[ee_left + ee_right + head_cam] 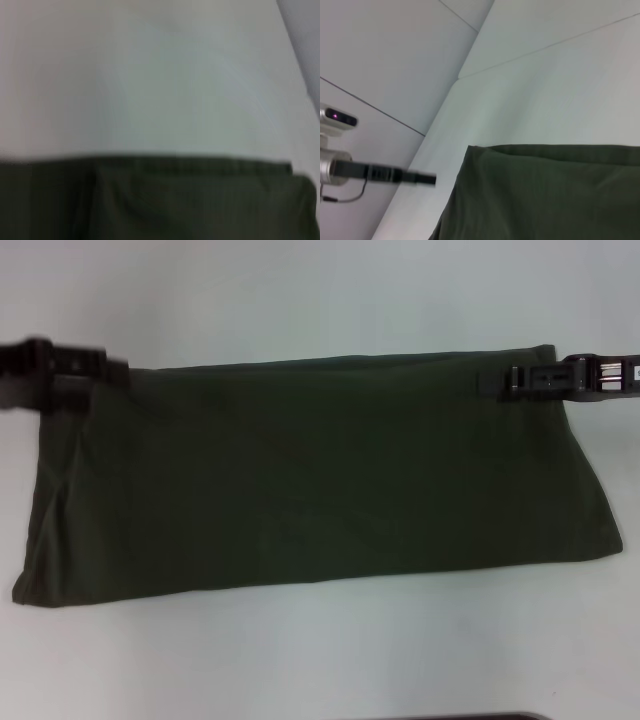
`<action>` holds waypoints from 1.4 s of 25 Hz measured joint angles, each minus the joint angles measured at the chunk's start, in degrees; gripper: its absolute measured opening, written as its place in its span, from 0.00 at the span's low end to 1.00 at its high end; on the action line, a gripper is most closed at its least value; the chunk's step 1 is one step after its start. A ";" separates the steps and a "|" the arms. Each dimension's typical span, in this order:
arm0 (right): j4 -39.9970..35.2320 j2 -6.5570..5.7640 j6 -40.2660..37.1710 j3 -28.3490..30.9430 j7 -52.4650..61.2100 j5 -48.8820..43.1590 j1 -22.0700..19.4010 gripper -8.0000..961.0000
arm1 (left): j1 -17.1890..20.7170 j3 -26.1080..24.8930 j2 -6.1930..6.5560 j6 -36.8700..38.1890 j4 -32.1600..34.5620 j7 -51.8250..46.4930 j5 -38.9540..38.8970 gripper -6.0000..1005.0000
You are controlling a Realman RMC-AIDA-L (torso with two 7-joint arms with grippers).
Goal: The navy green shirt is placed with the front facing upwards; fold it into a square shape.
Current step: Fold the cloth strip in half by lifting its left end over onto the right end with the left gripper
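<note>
The navy green shirt [320, 475] lies folded into a wide dark band across the white table, plain side up, with no print showing. My left gripper [75, 372] is at the shirt's far left corner, blurred. In the right wrist view this left gripper [427, 178] shows far off, with a small gap between its tip and the shirt [545, 195]. My right gripper [515, 380] reaches in over the shirt's far right edge. The left wrist view shows a shirt [160, 200] edge close below the camera.
The white table [320, 300] extends beyond the shirt on every side. Pale floor panels [380, 60] lie past the table edge in the right wrist view. A dark object [500, 717] peeks in at the near edge.
</note>
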 joint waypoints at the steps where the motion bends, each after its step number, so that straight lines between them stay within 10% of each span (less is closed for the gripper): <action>1: 0.01 0.00 0.03 -0.07 -0.04 0.00 0.01 0.95 | -0.11 0.71 0.10 0.63 -0.97 -0.15 0.60 0.87; 17: 0.38 0.02 0.74 -0.39 -0.03 -0.02 -0.13 0.95 | -2.19 4.90 -1.83 -10.06 -7.29 -3.07 12.10 0.87; 35: 0.22 -0.25 0.79 -0.46 0.00 -0.01 0.42 0.95 | -2.72 1.73 3.09 -1.14 -3.19 -6.75 18.31 0.87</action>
